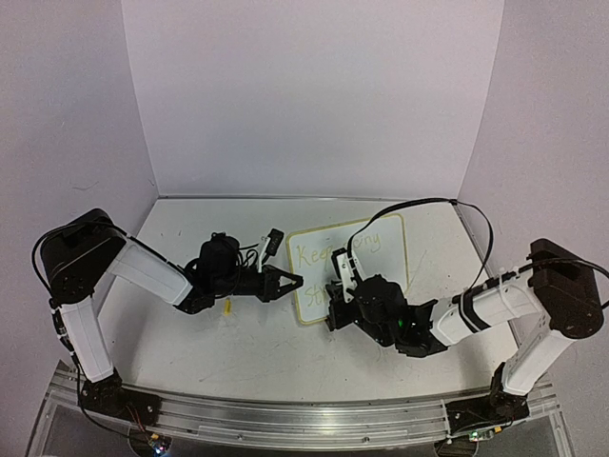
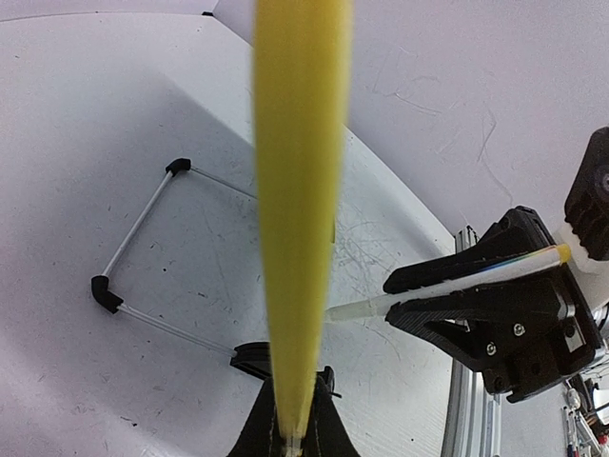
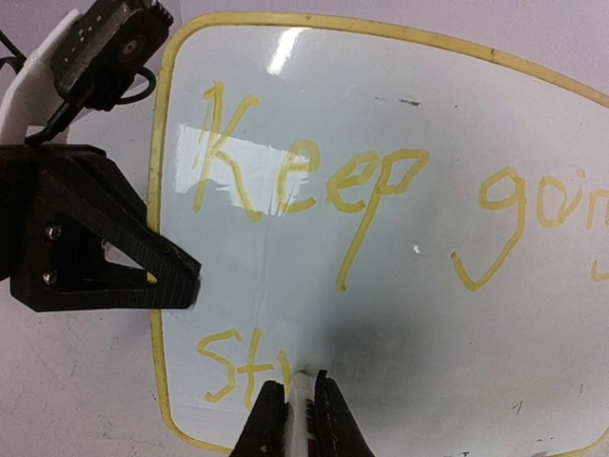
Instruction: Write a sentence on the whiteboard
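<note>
The right pincer [image 3: 290, 419], clamped on a white marker [image 3: 303, 395] whose tip meets the whiteboard [image 3: 400, 314] on the table [image 1: 238, 343], hides the sentence [image 3: 314, 181] after "St" (the view's edge cuts "goin"), while the left pincer [image 2: 290, 433] pinches the board's yellow-green left rim.

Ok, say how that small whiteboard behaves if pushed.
The whiteboard looks thin and flat, so probably light and apt to slide rather than bend. Its face reflects light, so likely slippery under the marker. The left end effector, shut on a yellow thing, lies over its left rim, perhaps bracing it.
</note>
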### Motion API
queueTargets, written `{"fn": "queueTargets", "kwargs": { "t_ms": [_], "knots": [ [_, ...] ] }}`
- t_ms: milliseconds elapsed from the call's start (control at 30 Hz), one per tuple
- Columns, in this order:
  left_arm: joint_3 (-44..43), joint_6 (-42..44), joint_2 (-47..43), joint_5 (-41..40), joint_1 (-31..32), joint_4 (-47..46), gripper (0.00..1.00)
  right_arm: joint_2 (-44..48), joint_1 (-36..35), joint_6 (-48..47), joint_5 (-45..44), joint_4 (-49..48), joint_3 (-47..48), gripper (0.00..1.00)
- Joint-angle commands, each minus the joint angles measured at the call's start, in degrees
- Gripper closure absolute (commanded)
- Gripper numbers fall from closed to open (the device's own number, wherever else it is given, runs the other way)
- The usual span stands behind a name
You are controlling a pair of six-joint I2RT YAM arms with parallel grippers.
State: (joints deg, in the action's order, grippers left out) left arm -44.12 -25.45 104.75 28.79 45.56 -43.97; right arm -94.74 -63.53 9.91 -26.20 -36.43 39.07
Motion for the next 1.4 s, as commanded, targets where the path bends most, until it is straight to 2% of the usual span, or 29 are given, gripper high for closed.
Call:
{"fn": "queueTargets", "kwargs": {
  "t_ms": [0,333,500,767,1367],
  "knots": [
    [0.40,0.23,-2.36,-0.87,-0.01,0.80,1.00,0.53,2.19,-0.53,-3.33,-1.36,2.32,1.00],
    [0.75,0.40,-2.53,-1.11,-0.03,0.85,1.00,5.55,2.71,1.33,-5.07,0.56,-1.34,1.00],
    [0.76,0.52,-2.59,-1.17,-0.03,0.87,1.00,9.71,2.84,-1.84,5.28,0.71,-4.68,1.00],
    [0.95,0.54,-2.74,-1.76,-0.03,1.27,1.00,10.82,2.97,-4.72,11.13,-1.72,-6.31,1.00],
    [0.63,0.57,-3.02,-2.19,-0.01,2.39,1.00,10.08,2.98,-1.86,9.28,-3.96,-7.68,1.00]
  ]
}}
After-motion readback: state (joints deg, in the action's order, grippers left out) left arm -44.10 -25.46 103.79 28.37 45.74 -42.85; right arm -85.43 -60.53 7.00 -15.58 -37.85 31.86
